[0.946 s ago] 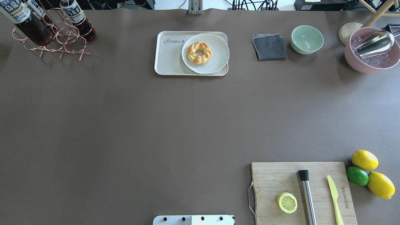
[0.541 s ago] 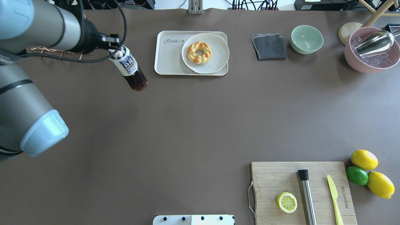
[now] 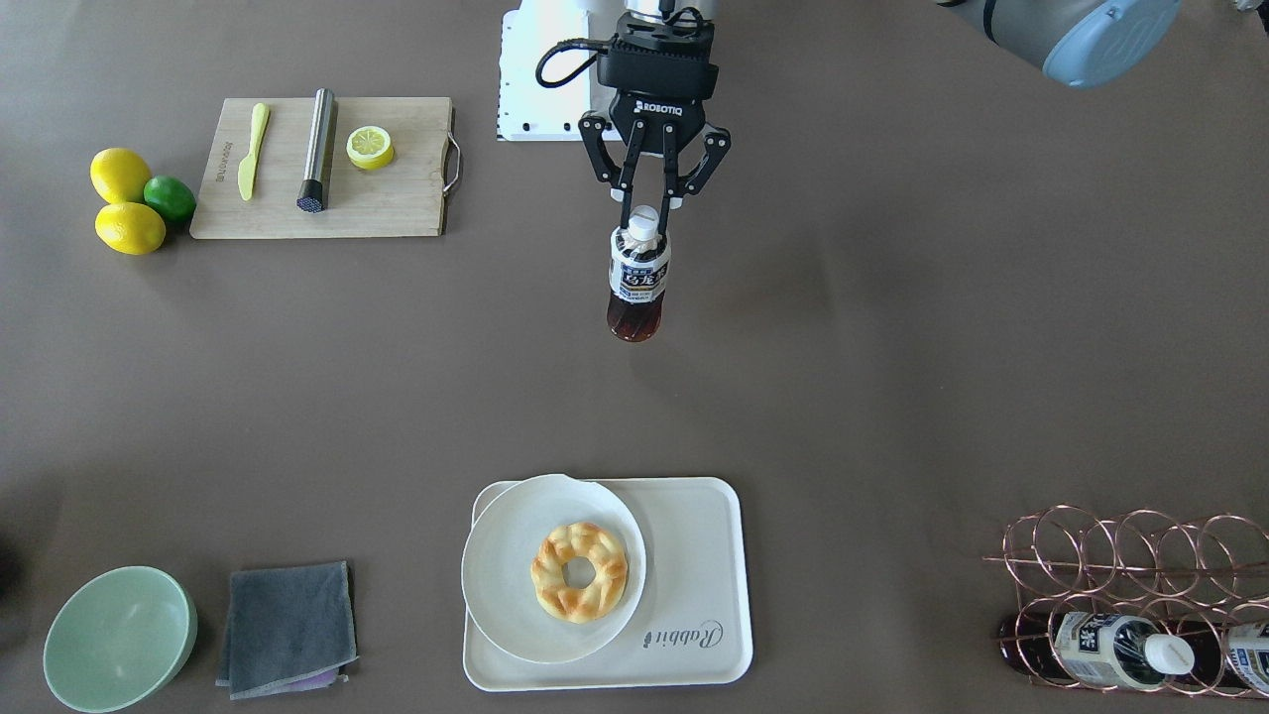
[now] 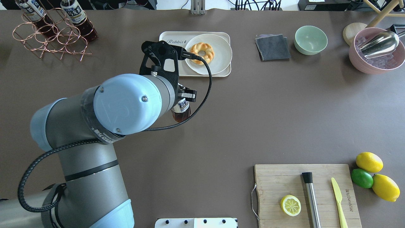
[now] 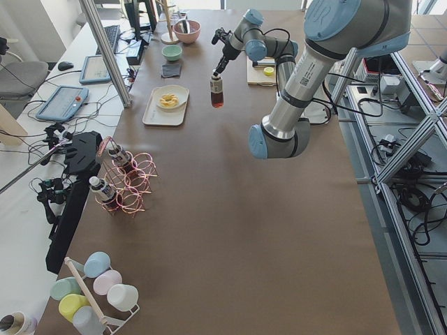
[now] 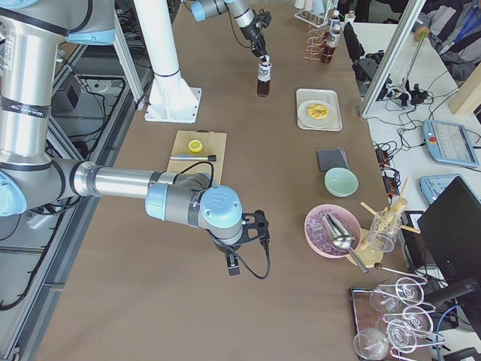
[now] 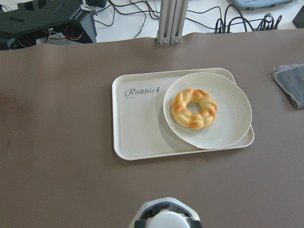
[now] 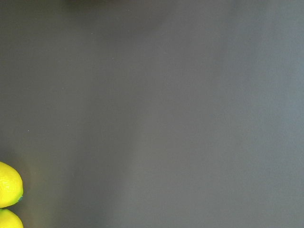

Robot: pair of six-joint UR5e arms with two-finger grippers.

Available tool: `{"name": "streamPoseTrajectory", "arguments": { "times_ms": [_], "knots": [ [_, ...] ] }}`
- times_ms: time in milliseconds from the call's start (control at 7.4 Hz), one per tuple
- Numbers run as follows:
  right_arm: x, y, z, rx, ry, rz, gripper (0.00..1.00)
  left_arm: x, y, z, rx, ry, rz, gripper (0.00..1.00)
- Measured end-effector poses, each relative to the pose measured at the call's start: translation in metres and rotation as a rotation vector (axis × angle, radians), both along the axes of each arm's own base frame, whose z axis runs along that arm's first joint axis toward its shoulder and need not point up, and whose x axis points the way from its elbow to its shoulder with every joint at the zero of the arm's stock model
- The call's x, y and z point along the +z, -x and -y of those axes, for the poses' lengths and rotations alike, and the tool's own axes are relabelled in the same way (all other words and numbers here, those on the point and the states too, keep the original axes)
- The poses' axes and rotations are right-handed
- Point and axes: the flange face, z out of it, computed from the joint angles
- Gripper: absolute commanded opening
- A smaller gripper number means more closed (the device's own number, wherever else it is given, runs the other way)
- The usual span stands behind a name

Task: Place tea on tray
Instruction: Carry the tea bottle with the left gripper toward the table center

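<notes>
My left gripper is shut on the white cap of the tea bottle. The bottle hangs upright above the table, on my side of the tray and apart from it. In the overhead view my left arm hides most of the bottle. The cream tray with "Rabbit" script lies toward the far edge and also shows in the left wrist view. The bottle's cap is at that view's bottom edge. My right gripper shows only in the exterior right view, over bare table; I cannot tell whether it is open or shut.
A round white plate with a donut covers part of the tray. A copper wire rack holds more tea bottles. A grey cloth, green bowl, pink bowl, wooden board and lemons lie on my right side.
My left arm came into the overhead view holding a tea bottle from the rack. It has carried the bottle to the right and toward me, to a spot in front of the tray.
</notes>
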Motion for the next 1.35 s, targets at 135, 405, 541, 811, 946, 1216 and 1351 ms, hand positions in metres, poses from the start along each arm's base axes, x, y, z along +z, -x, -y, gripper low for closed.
{"name": "streamPoseTrajectory", "arguments": {
  "times_ms": [135,405,541,811,946,1216,1351],
  "knots": [
    [0.000,0.000,0.000,0.000,0.000,0.004,1.00,-0.003,-0.017,-0.009,0.008,-0.005,0.011,0.00],
    [-0.001,0.000,0.000,0.000,-0.002,0.006,1.00,-0.004,-0.049,-0.025,0.009,0.000,0.025,0.00],
    [-0.001,0.000,0.000,0.000,-0.003,0.006,1.00,-0.004,-0.055,-0.030,0.008,-0.003,0.027,0.00],
    [-0.001,0.000,0.000,0.000,-0.003,0.006,1.00,-0.003,-0.059,-0.035,0.012,-0.004,0.029,0.05],
    [0.000,0.000,0.000,-0.001,-0.003,0.006,1.00,-0.002,-0.061,-0.038,0.017,-0.004,0.031,0.06],
    [0.000,0.000,0.000,-0.001,-0.003,0.006,1.00,0.000,-0.066,-0.044,0.027,-0.003,0.032,0.29],
    [0.000,0.000,0.000,-0.001,-0.002,0.006,1.00,0.000,-0.068,-0.046,0.030,-0.003,0.032,0.56]
  ]
}}
